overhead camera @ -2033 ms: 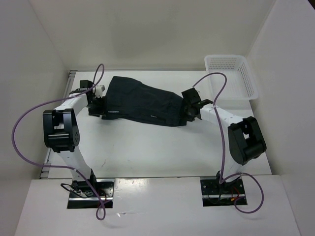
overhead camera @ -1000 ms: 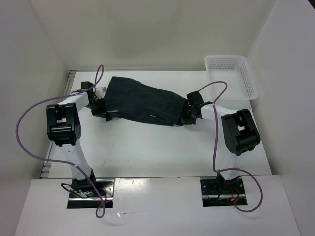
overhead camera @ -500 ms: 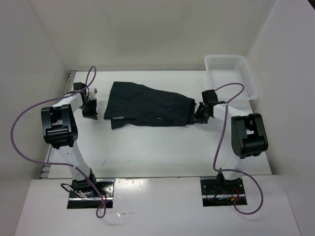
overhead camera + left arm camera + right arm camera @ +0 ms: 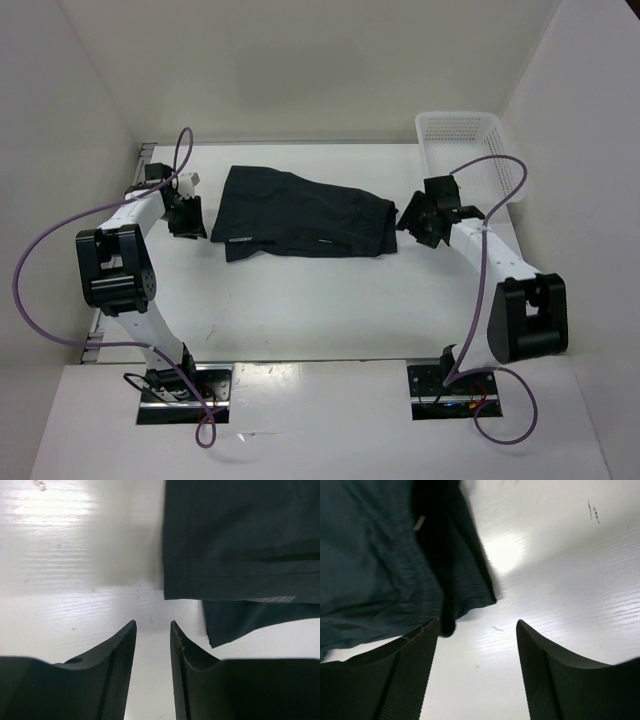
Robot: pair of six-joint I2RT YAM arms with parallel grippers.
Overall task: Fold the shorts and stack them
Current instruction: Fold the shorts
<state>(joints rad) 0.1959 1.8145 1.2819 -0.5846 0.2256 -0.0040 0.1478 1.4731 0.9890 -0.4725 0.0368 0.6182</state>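
Note:
The dark navy shorts (image 4: 305,213) lie folded flat across the middle of the table, with a small white label mark (image 4: 322,241) near their front edge. My left gripper (image 4: 186,217) sits just left of the shorts' left edge, jaws slightly apart and empty. In the left wrist view the shorts (image 4: 240,540) lie ahead and to the right of the gripper (image 4: 152,623). My right gripper (image 4: 420,220) is just right of the shorts' right end, open and empty. In the right wrist view the shorts (image 4: 375,555) fill the upper left beyond the gripper (image 4: 478,621).
A white plastic mesh basket (image 4: 505,165) stands at the back right corner, close behind the right arm. White walls enclose the table on the left, back and right. Purple cables loop from both arms.
Both grippers have let go of the shorts and drawn outward, left slightly to the left and right to the right. The shorts have settled flat on the table.

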